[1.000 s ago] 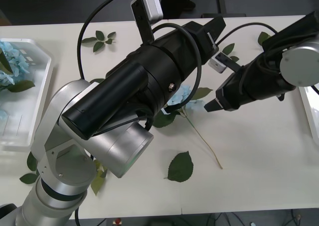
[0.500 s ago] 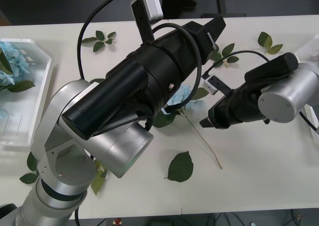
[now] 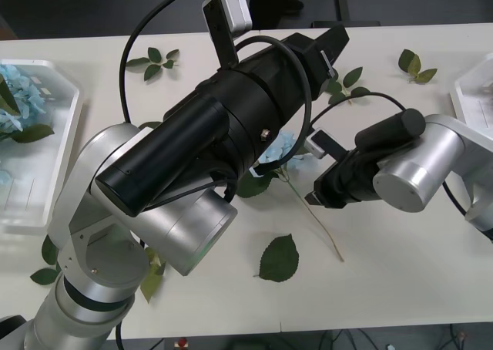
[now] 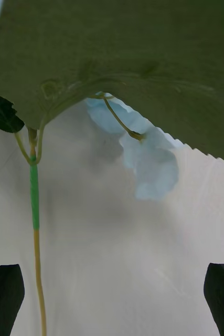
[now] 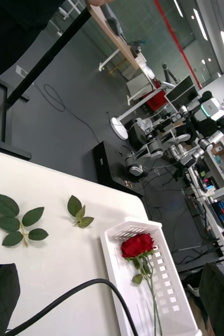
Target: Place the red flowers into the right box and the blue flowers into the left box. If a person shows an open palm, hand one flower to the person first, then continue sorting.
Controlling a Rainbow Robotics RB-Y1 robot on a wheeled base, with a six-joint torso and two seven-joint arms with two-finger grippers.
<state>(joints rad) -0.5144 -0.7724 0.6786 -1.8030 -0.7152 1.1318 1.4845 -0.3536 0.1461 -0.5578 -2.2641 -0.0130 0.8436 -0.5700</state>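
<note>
One blue flower (image 3: pixel 282 145) lies at the table's middle, its head partly hidden under my left arm and its thin stem (image 3: pixel 320 230) running toward the front edge. My right gripper (image 3: pixel 313 197) hovers open just over that stem; in its wrist view pale petals (image 4: pixel 149 157), the stem (image 4: pixel 34 210) and a big leaf (image 4: pixel 122 47) sit right ahead of the right gripper (image 4: pixel 112 299). The left box (image 3: pixel 58 146) holds blue flowers (image 3: pixel 11 95). The right box (image 5: pixel 118 273) holds a red flower (image 5: pixel 138 245). My left gripper (image 3: pixel 333 45) hangs open above the far table, empty.
A loose green leaf (image 3: pixel 278 258) lies near the front edge beside the stem's end. Leaf sprigs (image 3: pixel 347 83) are scattered at the back left (image 3: pixel 154 60), back right (image 3: pixel 413 63) and behind the right gripper. The right box's rim (image 3: pixel 467 97) sits at the right edge.
My right arm has swung in from the right box and come down and left, bringing its gripper over the blue flower's stem. The left arm has stayed where it was.
</note>
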